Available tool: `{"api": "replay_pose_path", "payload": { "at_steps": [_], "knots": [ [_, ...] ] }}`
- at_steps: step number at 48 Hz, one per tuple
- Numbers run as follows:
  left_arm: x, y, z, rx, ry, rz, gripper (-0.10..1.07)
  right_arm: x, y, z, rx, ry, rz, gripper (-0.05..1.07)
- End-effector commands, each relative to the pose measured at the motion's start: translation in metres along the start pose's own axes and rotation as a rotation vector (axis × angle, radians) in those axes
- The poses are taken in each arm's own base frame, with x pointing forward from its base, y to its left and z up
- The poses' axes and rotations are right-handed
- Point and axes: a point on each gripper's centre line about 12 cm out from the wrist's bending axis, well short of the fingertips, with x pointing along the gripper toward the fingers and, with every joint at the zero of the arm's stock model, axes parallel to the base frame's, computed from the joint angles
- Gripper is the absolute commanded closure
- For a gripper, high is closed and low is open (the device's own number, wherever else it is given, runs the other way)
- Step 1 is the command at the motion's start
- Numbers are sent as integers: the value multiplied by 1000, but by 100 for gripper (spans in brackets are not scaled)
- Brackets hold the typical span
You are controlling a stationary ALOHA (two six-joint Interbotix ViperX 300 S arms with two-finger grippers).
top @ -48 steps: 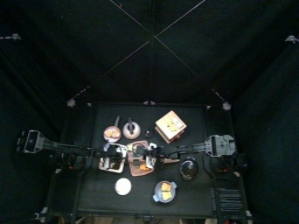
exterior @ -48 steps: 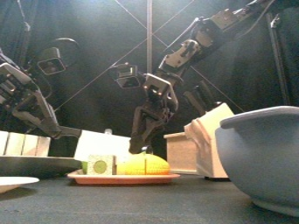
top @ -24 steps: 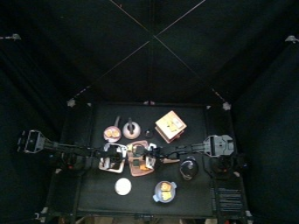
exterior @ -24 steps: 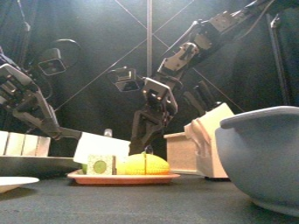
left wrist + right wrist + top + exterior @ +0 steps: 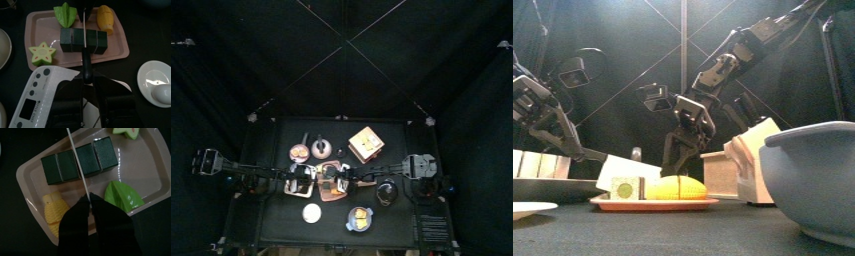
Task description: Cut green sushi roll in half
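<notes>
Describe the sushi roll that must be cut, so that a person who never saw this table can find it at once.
Find the pink rectangular plastic tray on the black table. The dark green block-shaped sushi roll lies in its middle, under a thin knife blade. Its neighbours, a yellow corn cob, a green star fruit half and a pale star slice, are brighter.

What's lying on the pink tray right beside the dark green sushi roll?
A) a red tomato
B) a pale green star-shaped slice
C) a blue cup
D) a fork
B: in the left wrist view a star slice lies on the tray next to the roll, along with a green star fruit piece and a yellow corn-like piece; no tomato, fork or cup is on the tray.
</notes>
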Motion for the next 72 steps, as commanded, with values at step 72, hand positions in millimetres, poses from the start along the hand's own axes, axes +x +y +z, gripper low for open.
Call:
{"api": "replay_pose_path", "payload": {
  "at_steps": [72],
  "knots": [
    [-43,-23,44,18,-196,-80,50,-64,10,24,-22,-108,15,72]
  ]
}}
